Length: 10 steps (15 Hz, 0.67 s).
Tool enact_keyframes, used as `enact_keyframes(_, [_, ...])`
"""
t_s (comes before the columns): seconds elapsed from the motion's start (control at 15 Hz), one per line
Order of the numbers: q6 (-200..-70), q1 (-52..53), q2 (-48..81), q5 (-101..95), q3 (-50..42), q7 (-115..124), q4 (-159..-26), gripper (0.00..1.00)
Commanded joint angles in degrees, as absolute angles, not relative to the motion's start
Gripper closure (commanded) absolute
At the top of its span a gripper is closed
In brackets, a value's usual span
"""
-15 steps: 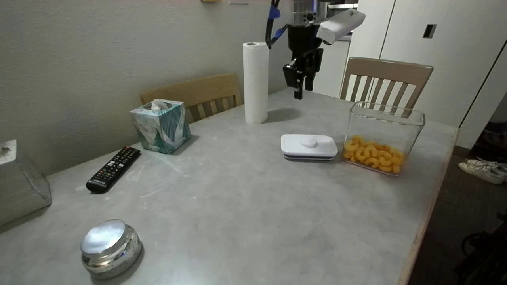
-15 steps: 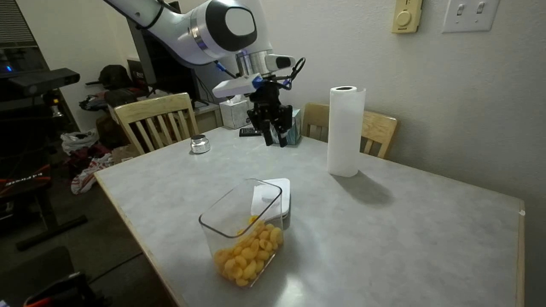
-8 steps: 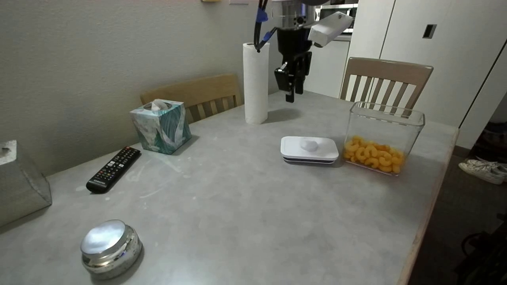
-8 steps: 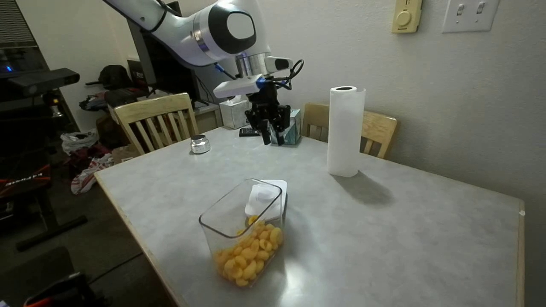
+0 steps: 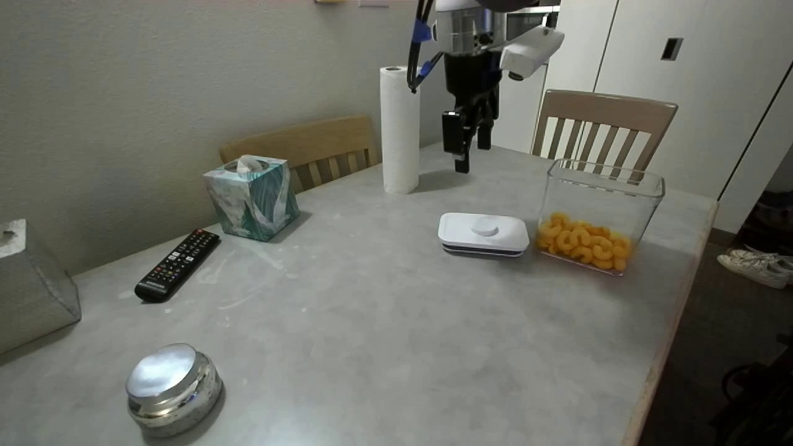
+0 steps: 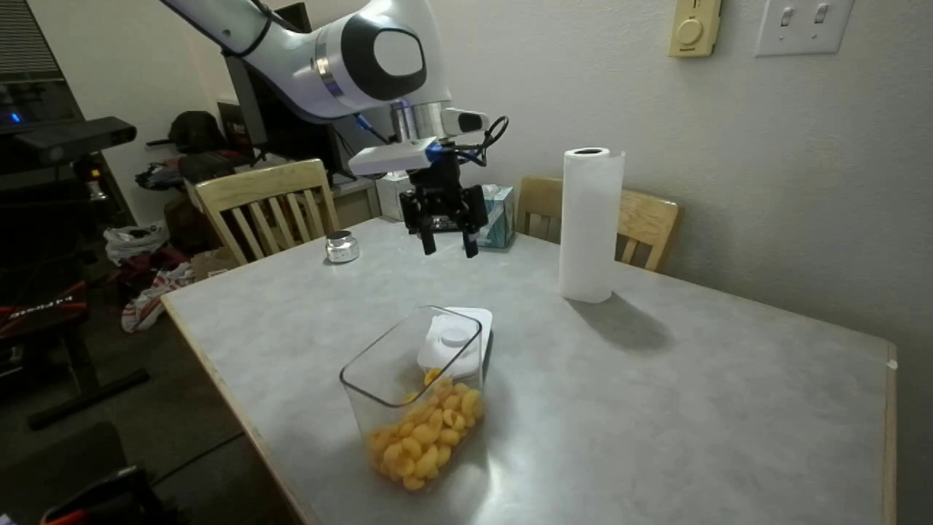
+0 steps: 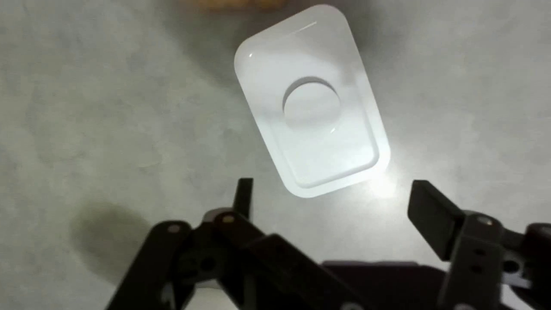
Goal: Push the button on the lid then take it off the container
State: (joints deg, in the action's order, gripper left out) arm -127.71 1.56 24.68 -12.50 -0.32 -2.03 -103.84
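Observation:
The white lid (image 5: 489,242) lies on the table beside the container, off it; it also shows in the wrist view (image 7: 329,155). In an exterior view the lid (image 6: 475,316) is partly seen through the container. The round white button (image 7: 312,107) stands raised at the lid's centre. The clear container (image 5: 601,201) is upright, open at the top, with yellow-orange snack pieces (image 5: 582,243) at its bottom. My gripper (image 7: 333,186) is open and empty, fingers wide apart. In both exterior views the gripper (image 5: 473,156) (image 6: 450,249) hangs above the table, clear of lid and container.
A paper towel roll (image 5: 400,133) stands near the wall behind the gripper. A teal tissue box (image 5: 257,198), a black remote (image 5: 176,265), a grey tissue box (image 5: 37,291) and a shiny metal jar (image 5: 173,390) also stand on the table (image 5: 396,347). Chairs stand around it.
The gripper is at about the same height, and its fingers look farther apart in an exterior view. The lid shifted slightly between one second and half a second ago, then stayed put. The container has not moved.

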Motion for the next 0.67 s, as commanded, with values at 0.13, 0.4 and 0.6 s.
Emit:
enact_keyframes(0.13, [-127.4,1.0,13.2,-8.3,1.1,-4.8,-115.8,0.0])
enact_keyframes(0.4, [-127.1,1.3,5.7,-8.2,0.8,-3.6,-122.1,0.0])
enact_keyframes(0.6, [-127.5,1.1,1.3,-5.8,0.8,-3.9,-126.6,0.0])
